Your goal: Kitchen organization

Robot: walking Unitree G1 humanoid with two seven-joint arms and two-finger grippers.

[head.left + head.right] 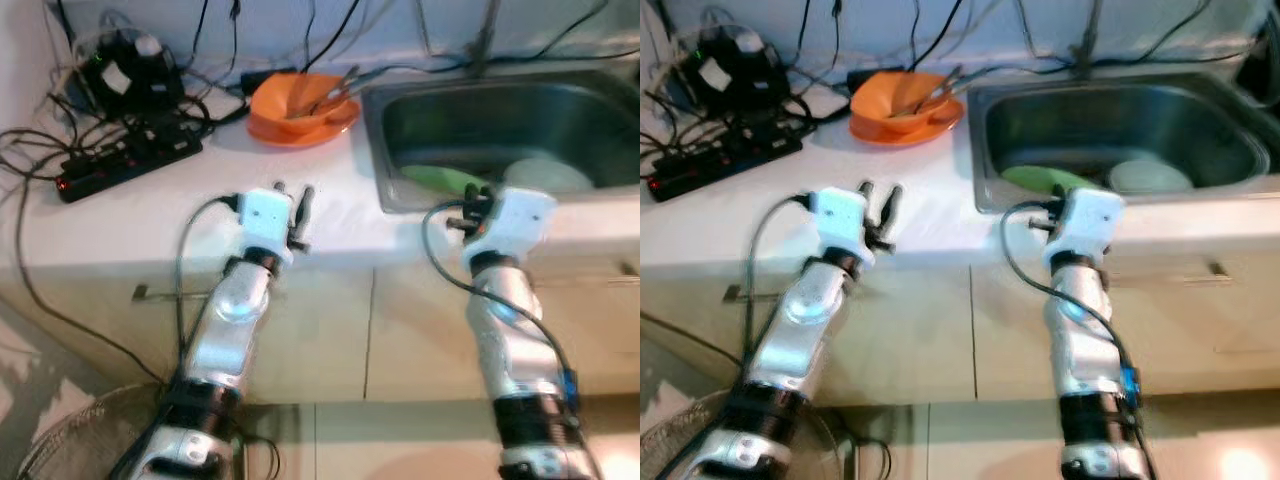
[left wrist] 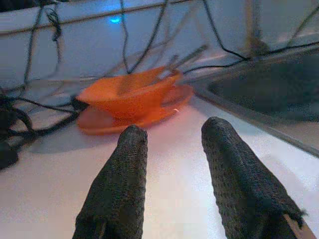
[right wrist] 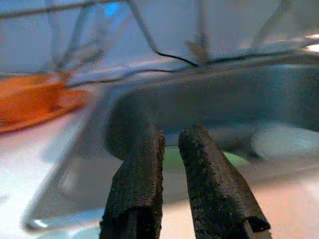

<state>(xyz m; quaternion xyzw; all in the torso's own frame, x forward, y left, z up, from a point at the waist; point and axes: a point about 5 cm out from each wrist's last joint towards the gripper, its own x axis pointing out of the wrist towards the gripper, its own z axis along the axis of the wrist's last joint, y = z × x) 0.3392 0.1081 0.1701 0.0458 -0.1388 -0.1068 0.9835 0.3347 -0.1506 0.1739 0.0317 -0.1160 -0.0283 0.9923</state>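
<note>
Two grippers, both empty, at the white countertop's (image 1: pixel 150 215) front edge: left gripper (image 2: pixel 172 144) fingers apart, aimed at the orange plastic bowl (image 1: pixel 295 100); right gripper (image 3: pixel 172 144) fingers nearly together, at the steel sink's (image 1: pixel 400 195) rim. In the sink: green item (image 1: pixel 440 178), pale plate (image 1: pixel 548 176). Beyond: bowl with utensils on orange plate, black power strip (image 1: pixel 130 160). Organizing apparently unstarted; everything remains.

You are viewing a white countertop (image 1: pixel 180 215) running along a pale wall (image 1: pixel 400 25), cream cabinet doors (image 1: pixel 320 330) standing below, and a tiled floor (image 1: pixel 400 440) lying underneath.
</note>
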